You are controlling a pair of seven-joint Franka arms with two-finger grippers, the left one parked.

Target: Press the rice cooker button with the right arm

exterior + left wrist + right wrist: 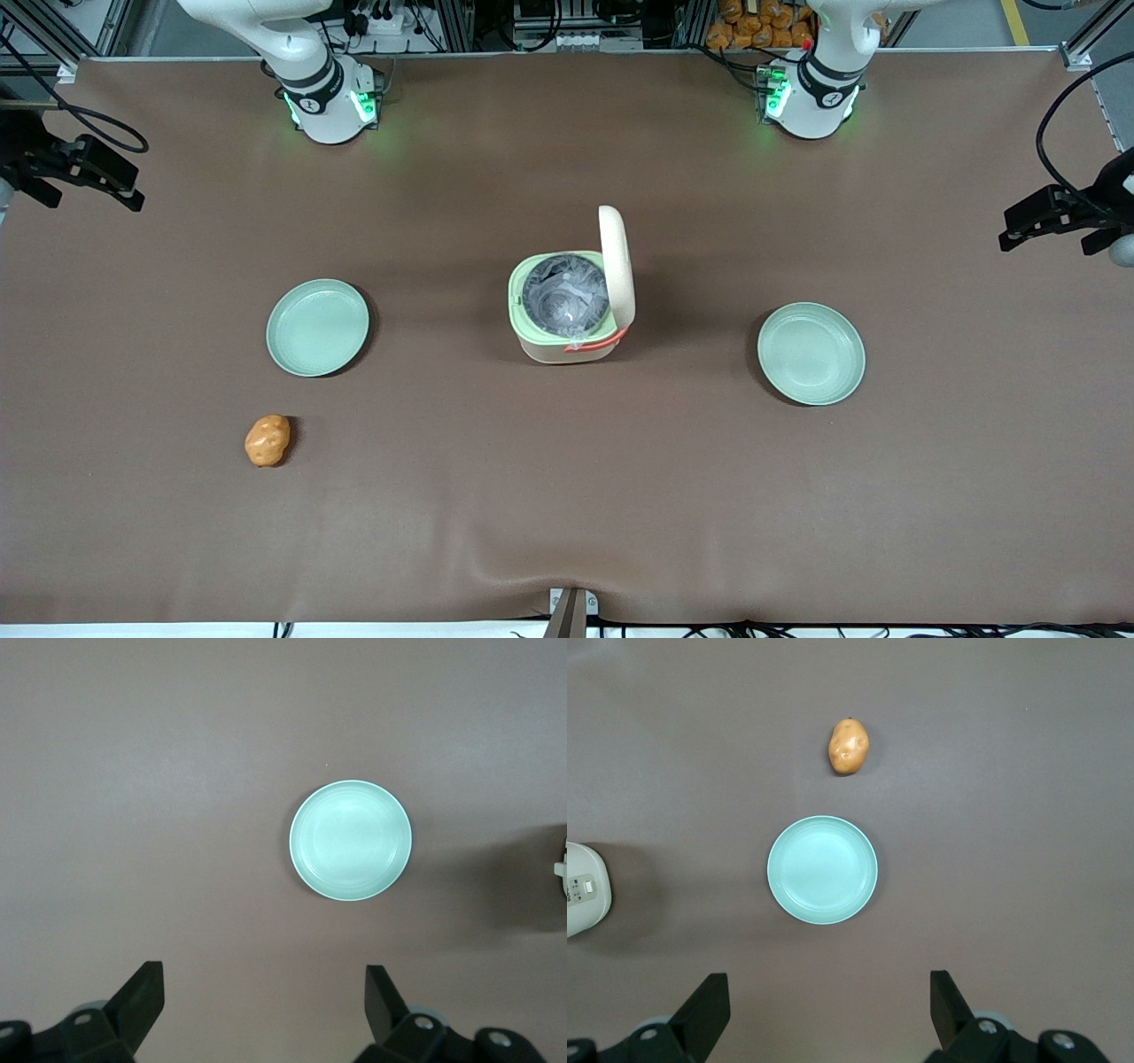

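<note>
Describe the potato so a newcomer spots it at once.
Start at the open rice cooker mid-table, then go to the green plate toward the working arm's end, under the open hand. The potato lies nearer the front camera: the only orange, lumpy thing.

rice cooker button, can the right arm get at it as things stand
Probably yes. The gripper hangs open above the plate toward the working arm's end, and only bare table lies between it and the rice cooker, whose lid stands open.

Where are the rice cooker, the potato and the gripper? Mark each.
rice cooker (567, 347): front view, cream front wall.
potato (267, 440): front view, middle of its skin.
gripper (830, 1014): right wrist view, midway between the open jaws.
</note>
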